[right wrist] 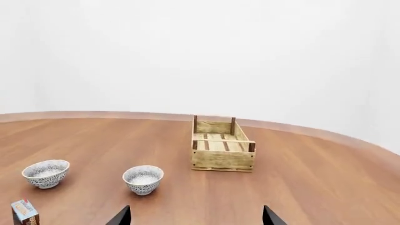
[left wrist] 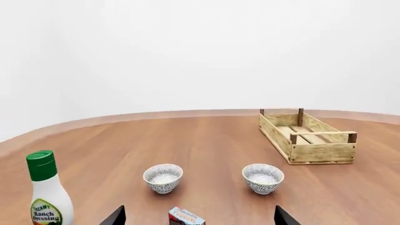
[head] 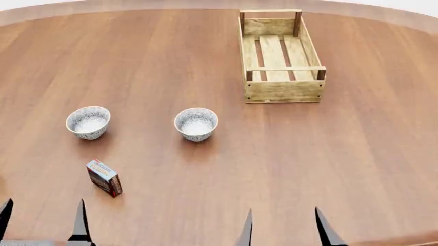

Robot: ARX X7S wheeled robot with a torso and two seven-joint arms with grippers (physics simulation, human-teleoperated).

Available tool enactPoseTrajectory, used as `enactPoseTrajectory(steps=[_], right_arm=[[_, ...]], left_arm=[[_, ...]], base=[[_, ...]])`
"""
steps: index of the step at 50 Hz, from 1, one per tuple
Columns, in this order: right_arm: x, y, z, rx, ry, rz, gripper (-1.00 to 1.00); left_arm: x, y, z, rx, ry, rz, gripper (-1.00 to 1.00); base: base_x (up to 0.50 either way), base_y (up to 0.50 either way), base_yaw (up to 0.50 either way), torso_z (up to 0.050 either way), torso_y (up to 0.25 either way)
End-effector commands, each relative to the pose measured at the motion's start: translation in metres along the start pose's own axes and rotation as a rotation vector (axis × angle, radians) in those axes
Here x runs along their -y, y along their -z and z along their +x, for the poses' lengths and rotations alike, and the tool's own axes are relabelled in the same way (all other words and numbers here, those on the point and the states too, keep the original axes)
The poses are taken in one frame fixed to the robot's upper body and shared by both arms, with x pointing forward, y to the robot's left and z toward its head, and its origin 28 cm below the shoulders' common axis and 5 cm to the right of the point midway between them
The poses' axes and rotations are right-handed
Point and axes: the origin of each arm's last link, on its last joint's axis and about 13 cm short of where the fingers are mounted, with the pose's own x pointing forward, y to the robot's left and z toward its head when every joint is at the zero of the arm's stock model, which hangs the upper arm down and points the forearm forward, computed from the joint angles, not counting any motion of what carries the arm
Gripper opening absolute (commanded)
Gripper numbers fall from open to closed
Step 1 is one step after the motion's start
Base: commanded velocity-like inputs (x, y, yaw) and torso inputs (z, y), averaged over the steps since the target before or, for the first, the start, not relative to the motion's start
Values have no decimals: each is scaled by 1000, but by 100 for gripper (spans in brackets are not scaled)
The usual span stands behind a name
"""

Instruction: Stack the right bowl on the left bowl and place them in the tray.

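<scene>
Two patterned white bowls stand apart on the wooden table: the left bowl and the right bowl. The light-wood tray lies far right of them, empty. My left gripper is open and empty at the near left edge, in front of the bowls. My right gripper is open and empty at the near edge, to the right of the right bowl.
A small red-and-blue box stands near the left gripper, in front of the left bowl. A ranch dressing bottle with a green cap stands left of the bowls in the left wrist view.
</scene>
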Motion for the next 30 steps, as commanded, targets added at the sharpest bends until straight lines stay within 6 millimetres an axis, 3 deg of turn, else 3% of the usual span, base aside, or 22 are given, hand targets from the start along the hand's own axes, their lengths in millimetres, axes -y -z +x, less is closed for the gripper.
enactPoseTrajectory(steps=[1,10,24,30], right_arm=[[1,-52,-10,138,-22,2,100],[0,-68,-14,186,-28,14,100],[0,-70,-14,178,-11,28,100],[1,-71,-15,190,-15,35,100]], left_arm=[[-6,-43,-10,100,-54,-1,100],[-5,-63,-19,153,-48,4,100],[-4,-63,-23,173,-30,-5,100],[-4,-64,-24,176,-26,-7,100]], base=[[0,0,0,0,0],[0,0,0,0,0],[0,0,0,0,0],[449,0,0,0,0]])
